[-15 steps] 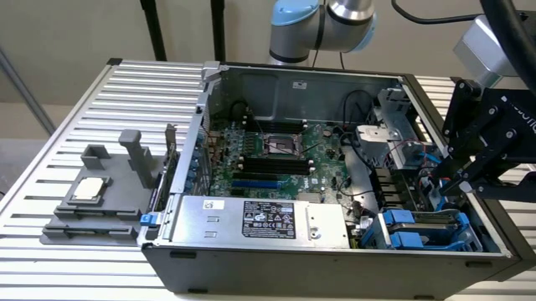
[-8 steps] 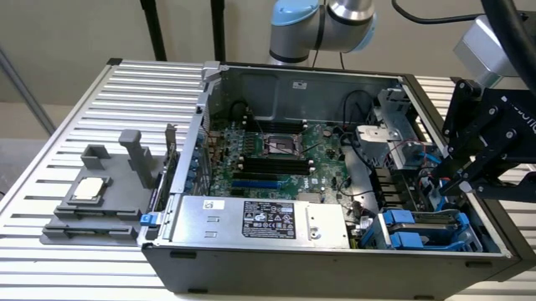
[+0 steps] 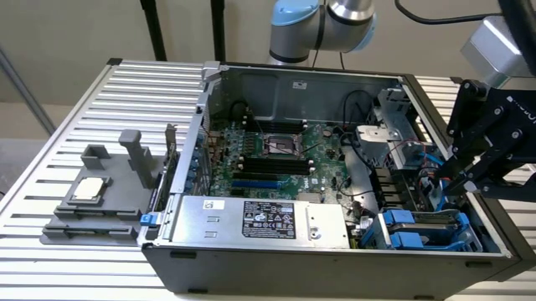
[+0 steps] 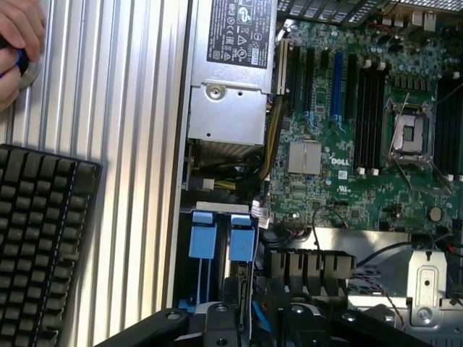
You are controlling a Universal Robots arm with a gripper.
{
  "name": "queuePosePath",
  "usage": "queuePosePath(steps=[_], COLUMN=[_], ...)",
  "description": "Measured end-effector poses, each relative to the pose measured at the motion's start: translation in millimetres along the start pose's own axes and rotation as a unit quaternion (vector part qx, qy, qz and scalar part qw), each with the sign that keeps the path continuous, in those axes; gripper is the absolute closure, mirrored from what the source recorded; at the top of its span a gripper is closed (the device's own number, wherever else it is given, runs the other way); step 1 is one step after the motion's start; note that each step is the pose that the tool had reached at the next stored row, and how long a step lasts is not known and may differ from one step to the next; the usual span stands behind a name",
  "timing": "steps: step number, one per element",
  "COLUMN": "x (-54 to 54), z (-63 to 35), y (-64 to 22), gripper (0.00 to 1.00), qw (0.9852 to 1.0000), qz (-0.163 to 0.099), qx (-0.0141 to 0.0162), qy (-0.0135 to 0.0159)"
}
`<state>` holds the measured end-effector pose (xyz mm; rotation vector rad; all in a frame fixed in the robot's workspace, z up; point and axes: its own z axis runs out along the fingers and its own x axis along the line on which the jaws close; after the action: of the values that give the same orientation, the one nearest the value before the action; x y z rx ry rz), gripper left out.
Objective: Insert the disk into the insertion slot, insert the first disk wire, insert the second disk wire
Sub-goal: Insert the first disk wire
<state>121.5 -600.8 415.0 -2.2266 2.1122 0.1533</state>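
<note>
**Claw at the case's right wall, above the drive cage**

In the exterior view, the open case (image 3: pixel 335 188) fills the middle of the frame on a ribbed table (image 3: pixel 75 113). The arm (image 3: pixel 327 25) stands at the top centre, behind the case. The black claw (image 3: pixel 456 185) hangs at the right edge of the frame, its tip just inside the case's right wall and next to a bundle of blue wires (image 3: pixel 428 179). The claw is fairly narrow, but I cannot tell whether it holds anything.

The slot (image 3: pixel 400 227) is in the lower right of the frame, in the front corner of the case, with 2 blue tabs facing up. A flat grey piece in a blue frame lies in it, which looks like the disk (image 3: pixel 444 217). No label can be made out on it.

The power supply (image 3: pixel 251 219) lies at the lower centre, touching the front wall. The green board (image 3: pixel 277 157) is behind it. A grey fixture (image 3: pixel 100 194) sits on the table at the lower left.

In the wrist view, a black keyboard (image 4: pixel 43 238) lies on the table beside the case, and a hand (image 4: pixel 18 43) rests on the table near it.
</note>
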Motion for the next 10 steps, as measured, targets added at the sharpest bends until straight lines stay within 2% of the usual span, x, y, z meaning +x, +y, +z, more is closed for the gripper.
queuePosePath(steps=[6,10], x=[-1.1,-6.6], z=[0.9,6.6], y=[-27.2,-45.7], gripper=[0.70,0.70], qw=[1.0000,1.0000], qz=[0.000,0.000], qx=[-0.0001,-0.0001], qy=[-0.0002,-0.0001])
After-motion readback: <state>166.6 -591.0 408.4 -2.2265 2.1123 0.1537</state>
